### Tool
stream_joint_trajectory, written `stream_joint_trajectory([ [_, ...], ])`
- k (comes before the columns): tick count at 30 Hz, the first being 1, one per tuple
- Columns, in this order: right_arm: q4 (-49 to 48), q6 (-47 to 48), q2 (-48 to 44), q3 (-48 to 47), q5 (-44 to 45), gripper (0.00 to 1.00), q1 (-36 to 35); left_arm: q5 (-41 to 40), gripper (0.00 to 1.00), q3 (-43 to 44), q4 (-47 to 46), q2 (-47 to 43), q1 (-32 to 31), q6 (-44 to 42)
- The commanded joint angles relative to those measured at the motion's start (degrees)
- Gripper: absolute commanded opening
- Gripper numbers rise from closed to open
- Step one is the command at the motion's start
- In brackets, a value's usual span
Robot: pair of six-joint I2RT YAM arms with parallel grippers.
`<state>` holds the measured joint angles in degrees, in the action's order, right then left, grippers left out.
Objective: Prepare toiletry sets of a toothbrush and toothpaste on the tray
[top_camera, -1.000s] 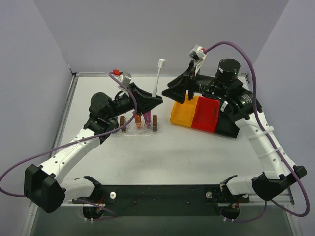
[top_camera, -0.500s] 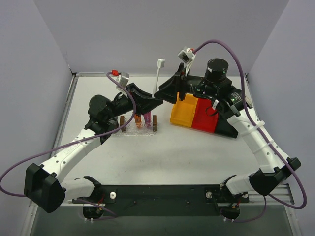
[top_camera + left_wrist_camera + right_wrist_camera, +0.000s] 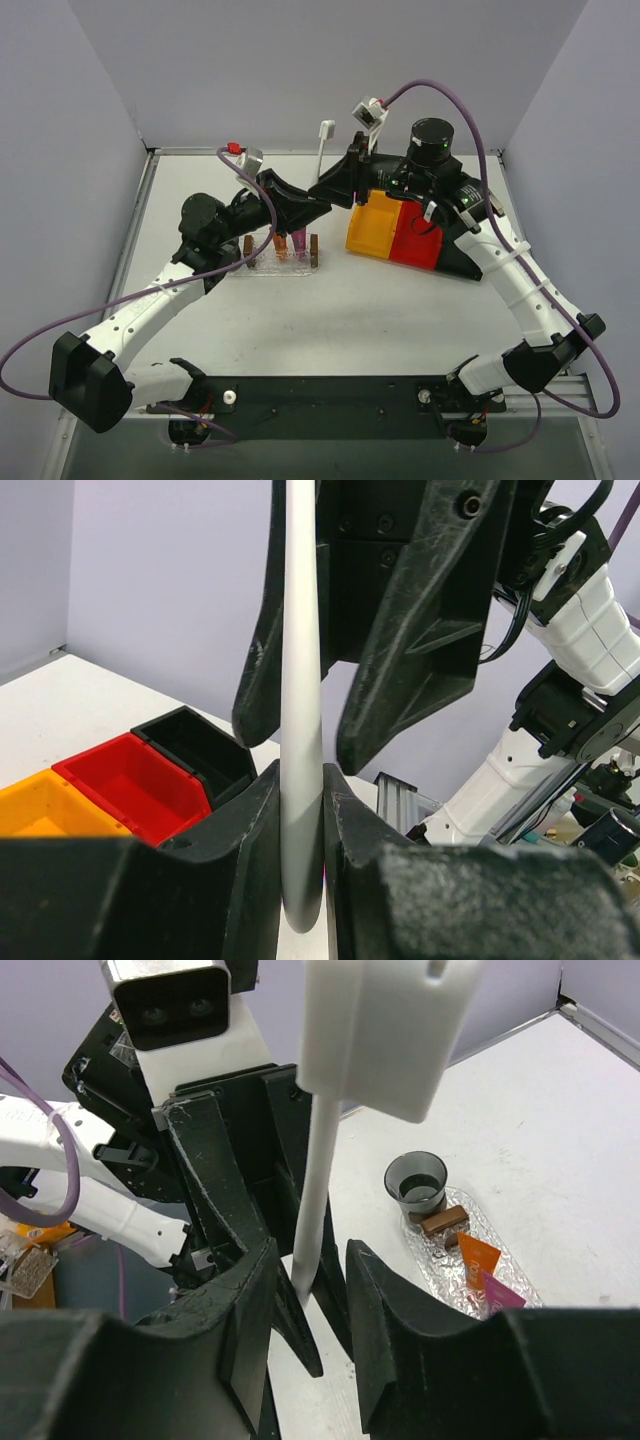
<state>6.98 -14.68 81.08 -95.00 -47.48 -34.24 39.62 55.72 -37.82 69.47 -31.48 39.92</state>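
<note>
White plastic toothbrush [image 3: 321,155] held upright in the air above the table [image 3: 330,310], between two black pincers.
Its slim, smooth handle has the long axis nearly vertical, with the blocky head on top. The left pincer [image 3: 302,810] is clamped on the lower end. The right pincer [image 3: 310,1250] has its fingers apart on both sides of the shaft, with a gap. Near them, the clear, shiny tray [image 3: 262,266] with brown wooden end blocks carries the orange toothpaste [image 3: 281,243] and the pink toothpaste [image 3: 299,240], both standing.

Orange bin [image 3: 372,232], red bin [image 3: 415,240] and black bin [image 3: 200,748] stand touching in a row on the table [image 3: 350,310].
</note>
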Motion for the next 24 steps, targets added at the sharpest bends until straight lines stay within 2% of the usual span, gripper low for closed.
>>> stream_joint_trajectory([
  [1,-2.9,0.4,1.0,-2.7,-1.3,0.29,-0.7,0.9,0.00,0.3,-2.5,-0.6,0.0,-0.9],
  [8,-2.1,1.1,0.9,-2.6,-0.7,0.15,-1.0,1.2,0.00,0.4,-2.4,-0.7,0.0,-1.5],
  [11,-1.7,1.4,0.7,-2.6,-0.2,0.06,-1.0,1.5,0.00,0.3,-1.8,-0.7,0.0,-2.5],
  [12,-1.5,1.8,0.5,-2.6,0.3,0.00,-1.0,1.6,0.00,0.3,-1.5,-0.8,0.0,-3.0],
  [14,-0.4,2.6,0.2,-2.6,1.1,0.00,-1.1,1.8,0.01,0.2,0.1,-1.4,0.0,-5.3],
  [15,0.1,3.0,-0.3,-2.6,1.9,0.00,-1.1,1.7,0.06,0.2,0.9,-1.4,0.0,-6.2],
  [16,0.8,4.0,-0.5,-2.5,2.2,0.00,-1.1,2.0,0.17,0.1,2.3,-1.7,0.0,-8.0],
  [17,1.2,4.3,-0.7,-2.4,2.7,0.00,-1.0,2.1,0.23,-0.2,2.9,-2.3,0.1,-9.1],
  [19,2.3,6.2,-2.0,-1.7,4.3,0.00,-1.0,2.3,0.45,-0.9,6.9,-3.4,0.1,-13.6],
  [21,3.1,7.2,-2.9,-1.1,5.7,0.00,-1.0,2.0,0.55,-1.4,9.6,-4.5,0.3,-15.6],
  [22,3.9,8.5,-3.4,-0.8,6.2,0.00,-1.0,1.8,0.65,-1.5,10.6,-5.0,0.5,-17.4],
  [24,4.8,9.7,-4.5,-0.4,7.0,0.00,-1.0,1.3,0.69,-1.3,13.4,-6.1,0.9,-18.9],
])
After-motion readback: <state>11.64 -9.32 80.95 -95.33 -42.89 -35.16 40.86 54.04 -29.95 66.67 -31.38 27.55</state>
